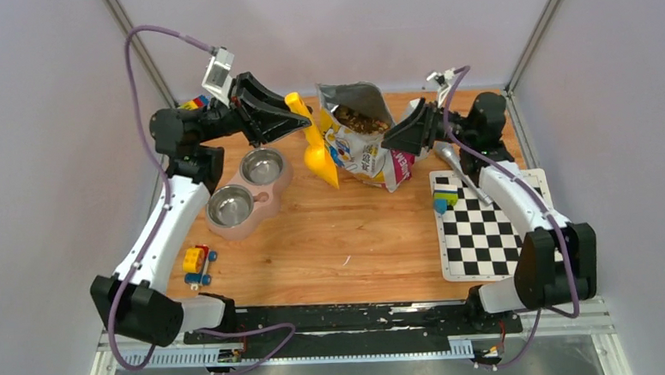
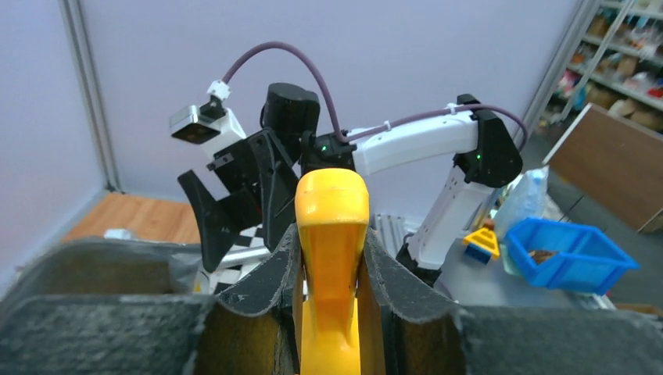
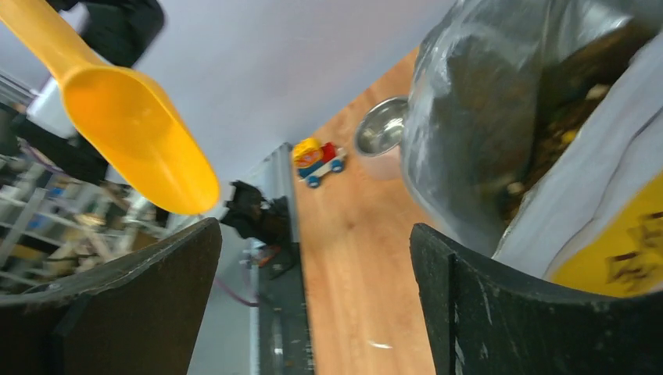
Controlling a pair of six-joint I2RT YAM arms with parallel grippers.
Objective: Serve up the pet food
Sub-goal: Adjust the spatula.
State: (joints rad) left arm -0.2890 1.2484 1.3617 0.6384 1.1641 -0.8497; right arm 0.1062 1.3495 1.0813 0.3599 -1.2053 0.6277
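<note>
Left end effector (image 1: 298, 120) clamps the yellow scoop (image 1: 321, 158) by its handle. The right end effector (image 1: 392, 135) gapes wide, empty, beside the upright bag (image 1: 371, 160) holding the kibble (image 1: 360, 117) (apparently unbraced). A scoop thrust could topple the bag and spill food.

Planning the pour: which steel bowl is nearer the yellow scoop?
The rear bowl, toward the back wall; the front bowl sits farther from the scoop.

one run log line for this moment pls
left gripper: shut on yellow scoop | yellow scoop: empty, beside bag | right gripper: open by bag | bag: open, kibble inside | double bowl: empty
</note>
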